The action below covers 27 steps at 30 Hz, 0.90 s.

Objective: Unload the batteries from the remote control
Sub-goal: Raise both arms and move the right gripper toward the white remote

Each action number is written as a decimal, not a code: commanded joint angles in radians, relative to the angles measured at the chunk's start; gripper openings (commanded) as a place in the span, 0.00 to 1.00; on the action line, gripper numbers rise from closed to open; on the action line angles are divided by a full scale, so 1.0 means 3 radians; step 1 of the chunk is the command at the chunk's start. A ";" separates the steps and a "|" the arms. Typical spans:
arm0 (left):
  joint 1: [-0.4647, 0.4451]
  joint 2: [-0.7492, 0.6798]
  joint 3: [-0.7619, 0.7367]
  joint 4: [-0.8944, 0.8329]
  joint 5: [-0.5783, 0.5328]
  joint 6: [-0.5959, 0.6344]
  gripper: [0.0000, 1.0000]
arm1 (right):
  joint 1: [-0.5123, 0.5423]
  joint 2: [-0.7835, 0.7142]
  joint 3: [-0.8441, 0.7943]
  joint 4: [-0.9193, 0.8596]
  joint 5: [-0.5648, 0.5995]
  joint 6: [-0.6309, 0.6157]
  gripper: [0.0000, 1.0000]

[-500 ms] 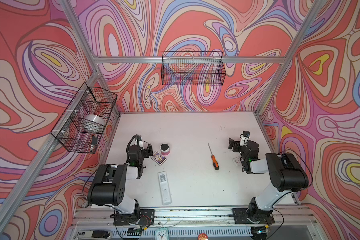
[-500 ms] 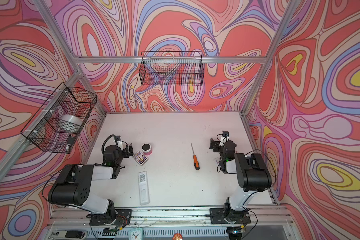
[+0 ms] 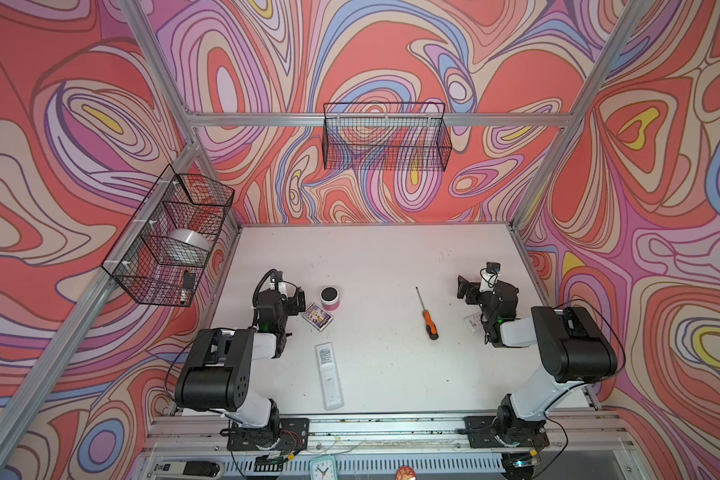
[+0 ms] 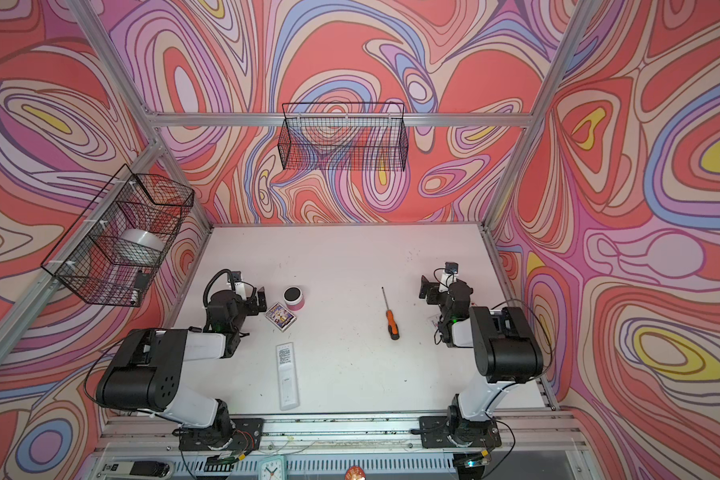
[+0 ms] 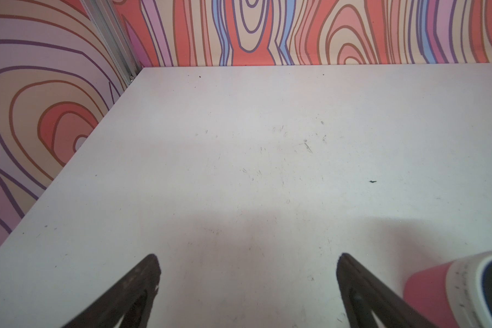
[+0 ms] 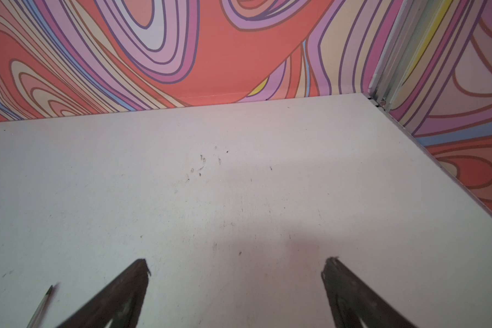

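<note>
bench [image 3: 391, 257]: white and scuffed, walled on 3 sides by swirl-patterned panels.
far basket [image 3: 385, 137]: black wire, hung on the far wall rail.
left basket [image 3: 171, 237]: black wire, hung on the left wall, with a white roll [image 3: 188, 245] inside.
left arm [image 3: 225, 365]: based at the near left edge, folded, reaching toward the far side.
right arm [image 3: 566, 349]: based at the near right edge, folded the same way.
left hand [image 5: 246, 261]: spread wide and holding nothing, with bare bench between its 2 fingers. it hangs low over the left part of the bench.
right hand [image 6: 236, 264]: spread wide and holding nothing, low over the right part of the bench.
remote control [image 3: 329, 376]: white, flat on the bench near its near edge, left of middle. it lies lengthwise near to far with its printed label up, just right of the left arm and apart from both hands.
screwdriver [image 3: 427, 309]: orange and black handle, lying right of middle with its shaft pointing far. it is left of the right hand.
card box [image 3: 317, 316]: small and colourful, flat, just right of the left hand.
pink can [image 3: 330, 298]: upright with a dark top, just beyond the card box.
second remote control [image 3: 472, 322]: white, partly under the right arm.
</note>
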 commanded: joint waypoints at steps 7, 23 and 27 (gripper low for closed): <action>0.0009 -0.0013 -0.0014 0.0062 0.0032 -0.0006 1.00 | 0.0013 0.0007 0.0032 -0.0050 0.0024 -0.0019 0.98; 0.0015 -0.0606 0.1771 -0.3713 -0.0682 -0.1429 1.00 | -0.0077 -0.0239 0.2590 -0.4809 0.0426 0.1186 0.89; -0.0007 -0.0403 0.2319 -0.4657 0.0156 -0.1728 1.00 | -0.0061 0.0112 0.3157 -0.5837 -0.0360 0.1382 0.84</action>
